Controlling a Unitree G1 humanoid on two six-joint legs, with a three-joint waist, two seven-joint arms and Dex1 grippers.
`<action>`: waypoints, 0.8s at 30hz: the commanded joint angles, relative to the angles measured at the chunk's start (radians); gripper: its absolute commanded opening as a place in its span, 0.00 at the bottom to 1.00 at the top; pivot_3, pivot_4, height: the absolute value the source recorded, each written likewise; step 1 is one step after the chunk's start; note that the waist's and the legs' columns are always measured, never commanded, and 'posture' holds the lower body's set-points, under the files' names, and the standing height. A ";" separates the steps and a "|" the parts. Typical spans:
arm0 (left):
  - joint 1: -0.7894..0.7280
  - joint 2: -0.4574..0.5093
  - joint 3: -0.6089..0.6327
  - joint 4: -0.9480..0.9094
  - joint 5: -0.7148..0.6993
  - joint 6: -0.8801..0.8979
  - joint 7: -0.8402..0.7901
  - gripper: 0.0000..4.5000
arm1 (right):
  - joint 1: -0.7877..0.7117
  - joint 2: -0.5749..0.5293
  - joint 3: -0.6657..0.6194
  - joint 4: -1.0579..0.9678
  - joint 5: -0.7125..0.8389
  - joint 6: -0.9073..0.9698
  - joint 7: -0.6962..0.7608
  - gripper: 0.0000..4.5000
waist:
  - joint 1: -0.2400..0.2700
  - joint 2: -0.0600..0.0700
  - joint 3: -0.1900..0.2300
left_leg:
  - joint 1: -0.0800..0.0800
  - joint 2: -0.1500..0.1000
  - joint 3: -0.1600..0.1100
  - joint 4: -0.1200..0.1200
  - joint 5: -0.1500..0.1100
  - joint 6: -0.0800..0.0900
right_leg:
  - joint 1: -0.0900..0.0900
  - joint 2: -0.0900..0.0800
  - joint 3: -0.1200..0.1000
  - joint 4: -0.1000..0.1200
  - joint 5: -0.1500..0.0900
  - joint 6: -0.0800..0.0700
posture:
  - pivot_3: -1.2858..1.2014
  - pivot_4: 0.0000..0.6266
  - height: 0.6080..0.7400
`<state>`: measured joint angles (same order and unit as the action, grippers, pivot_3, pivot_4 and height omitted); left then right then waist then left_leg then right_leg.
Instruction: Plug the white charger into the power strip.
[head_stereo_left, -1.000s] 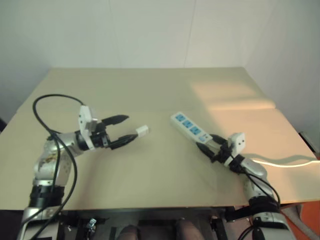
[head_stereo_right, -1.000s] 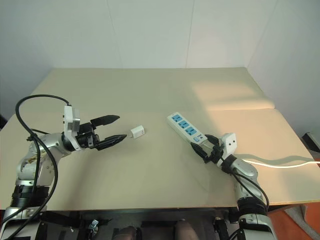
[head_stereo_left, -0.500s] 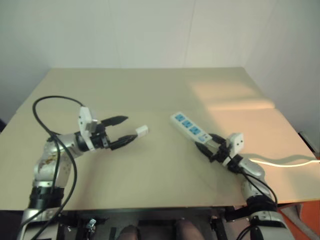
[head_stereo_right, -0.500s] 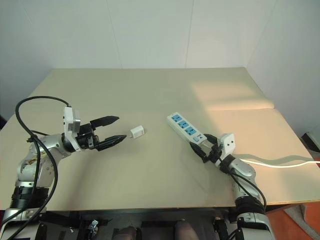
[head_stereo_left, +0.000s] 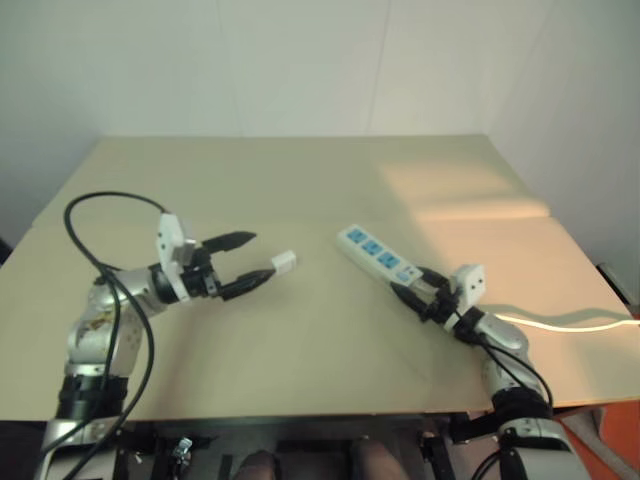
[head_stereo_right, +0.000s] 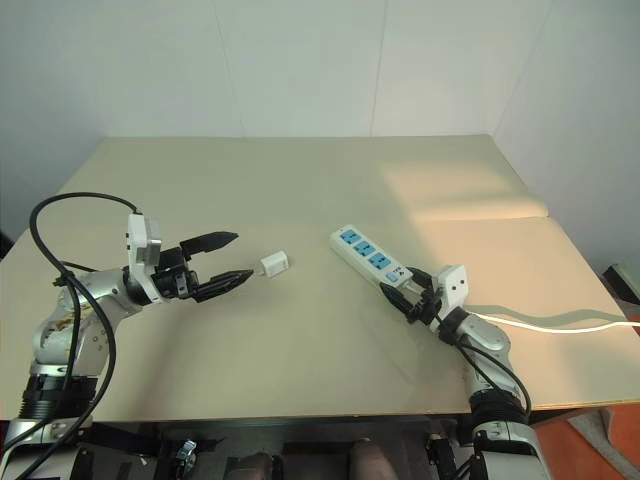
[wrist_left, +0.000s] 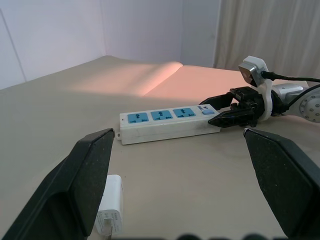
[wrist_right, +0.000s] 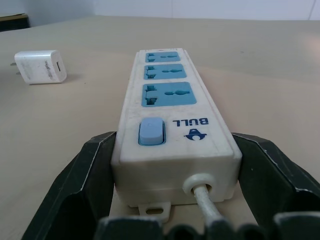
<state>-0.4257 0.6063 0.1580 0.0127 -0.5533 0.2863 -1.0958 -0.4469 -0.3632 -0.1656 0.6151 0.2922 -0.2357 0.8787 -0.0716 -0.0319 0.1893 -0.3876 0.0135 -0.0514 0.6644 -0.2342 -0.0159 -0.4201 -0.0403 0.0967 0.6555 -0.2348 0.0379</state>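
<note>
The white charger (head_stereo_left: 284, 262) lies on the table just past my left gripper (head_stereo_left: 258, 256), which is open, level and apart from it. In the left wrist view the charger (wrist_left: 111, 205) sits by the inner face of one finger (wrist_left: 90, 175). The power strip (head_stereo_left: 375, 252), white with three blue sockets, lies diagonally at centre right. My right gripper (head_stereo_left: 412, 288) is shut on its switch-and-cord end. In the right wrist view both fingers (wrist_right: 95, 170) press the sides of the power strip (wrist_right: 167, 95), and the charger (wrist_right: 40, 66) lies beyond.
The strip's white cord (head_stereo_left: 570, 322) trails right toward the table edge (head_stereo_left: 590, 400). A black cable (head_stereo_left: 100, 200) loops above my left arm. A sunlit patch (head_stereo_left: 460, 190) crosses the tan tabletop at the back right.
The power strip has shifted slightly to the left with my right gripper on its end. My left gripper and the charger have stayed in place.
</note>
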 joint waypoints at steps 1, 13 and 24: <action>-0.033 -0.001 0.017 -0.039 0.000 0.015 0.062 1.00 | 0.007 -0.013 0.013 -0.022 -0.002 -0.001 0.023 0.75 | 0.001 0.000 0.000 | 0.000 0.000 0.000 0.000 0.000 0.000 | 0.000 0.000 0.000 0.000 0.000 0.000 | 0.52 0.24 1.00; -0.364 0.046 -0.136 0.029 0.189 0.227 0.255 1.00 | 0.133 -0.224 -0.041 -0.159 0.116 0.129 0.267 0.75 | 0.017 0.000 0.000 | -0.002 -0.002 -0.001 0.000 0.000 0.000 | 0.000 -0.001 0.000 -0.001 0.000 0.001 | 0.52 0.24 1.00; -0.861 0.032 -0.398 0.469 0.326 0.530 0.068 1.00 | 0.267 -0.302 -0.058 -0.333 0.279 0.211 0.553 0.75 | 0.000 0.000 0.001 | -0.003 -0.003 -0.001 0.001 0.000 0.000 | 0.000 -0.001 0.000 -0.001 -0.002 0.004 | 0.52 0.24 1.00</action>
<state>-1.2430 0.6341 -0.2000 0.4443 -0.2608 0.8149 -0.9636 -0.1690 -0.6660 -0.2128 0.3408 0.5332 -0.0180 1.3992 -0.0714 -0.0318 0.1899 -0.3901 0.0105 -0.0516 0.6654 -0.2342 -0.0159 -0.4206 -0.0410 0.0967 0.6552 -0.2369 0.0418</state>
